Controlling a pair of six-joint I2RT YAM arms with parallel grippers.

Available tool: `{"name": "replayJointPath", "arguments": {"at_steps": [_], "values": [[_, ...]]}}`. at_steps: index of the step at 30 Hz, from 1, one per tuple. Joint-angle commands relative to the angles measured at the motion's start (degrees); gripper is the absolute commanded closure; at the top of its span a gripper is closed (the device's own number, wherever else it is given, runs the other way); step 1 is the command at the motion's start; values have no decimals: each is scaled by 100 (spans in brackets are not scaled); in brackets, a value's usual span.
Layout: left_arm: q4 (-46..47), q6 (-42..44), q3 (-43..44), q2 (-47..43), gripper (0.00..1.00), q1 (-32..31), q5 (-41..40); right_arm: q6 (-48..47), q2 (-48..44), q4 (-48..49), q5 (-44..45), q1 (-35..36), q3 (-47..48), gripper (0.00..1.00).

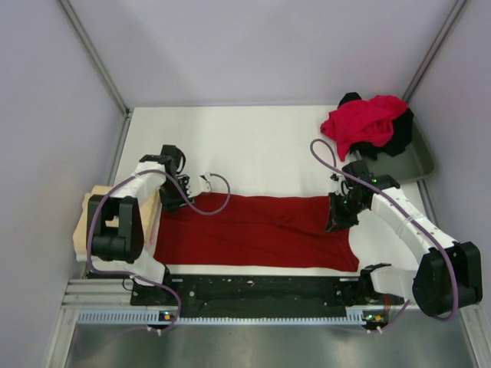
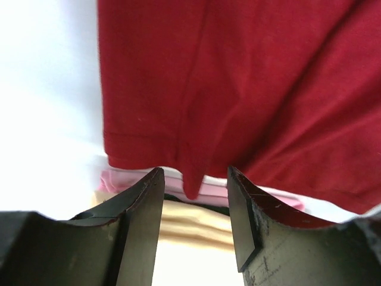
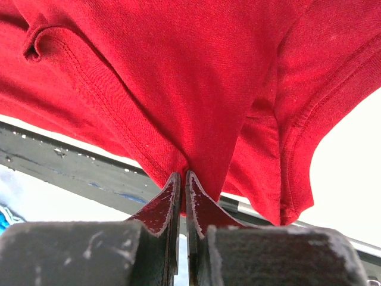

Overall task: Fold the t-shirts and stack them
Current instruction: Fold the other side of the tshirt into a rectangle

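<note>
Left-center of frame: your left gripper has its jaws spread at the left edge of the dark maroon t-shirt, which lies flat, lower center. Your right gripper pinches its right end. Upper right: bright red t-shirt, heaped.

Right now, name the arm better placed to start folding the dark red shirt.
Right, probably: the right gripper is shut on the dark red shirt; the left gripper stands open, gripping nothing.

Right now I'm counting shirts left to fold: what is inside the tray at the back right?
A crumpled bright red t-shirt lies on a black t-shirt in the tray. Anything beneath them is covered.
</note>
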Motion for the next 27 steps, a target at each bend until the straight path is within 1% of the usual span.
{"name": "replayJointPath", "arguments": {"at_steps": [1, 4, 5, 8, 9, 11, 12, 13, 14, 17, 20, 24, 27], "values": [[629, -42, 292, 424, 50, -20, -162, -104, -33, 84, 51, 62, 248, 100], [507, 1, 266, 600, 55, -20, -180, -113, -42, 75, 60, 62, 240, 100], [315, 54, 275, 635, 61, -20, -127, -122, -50, 84, 69, 71, 240, 100], [-274, 203, 275, 662, 93, -11, -13, -96, -77, 75, 174, 62, 310, 100], [-424, 247, 275, 653, 100, -11, -30, -78, -77, 84, 244, 53, 388, 100], [-190, 47, 301, 609, 100, -11, -205, -78, -85, 75, 419, 18, 607, 100], [21, -128, 353, 583, 100, -2, -250, -87, -77, 75, 516, -25, 748, 100], [258, -382, 476, 565, 100, 7, -520, -104, -85, 58, 587, -69, 863, 100], [374, -620, 634, 548, 100, 33, -609, -131, -94, 23, 622, -131, 994, 100], [296, -938, 1144, 408, 100, 156, -532, -227, -50, -302, 745, -228, 1267, 100], [182, -738, 1102, 109, 100, 226, -531, -263, -68, -601, 912, -254, 1260, 100], [181, -272, 540, -251, 100, 332, -522, -158, -138, -681, 798, -272, 1084, 100], [269, -43, 197, -349, 100, 393, -654, -122, -129, -768, 702, -263, 908, 100]]}}
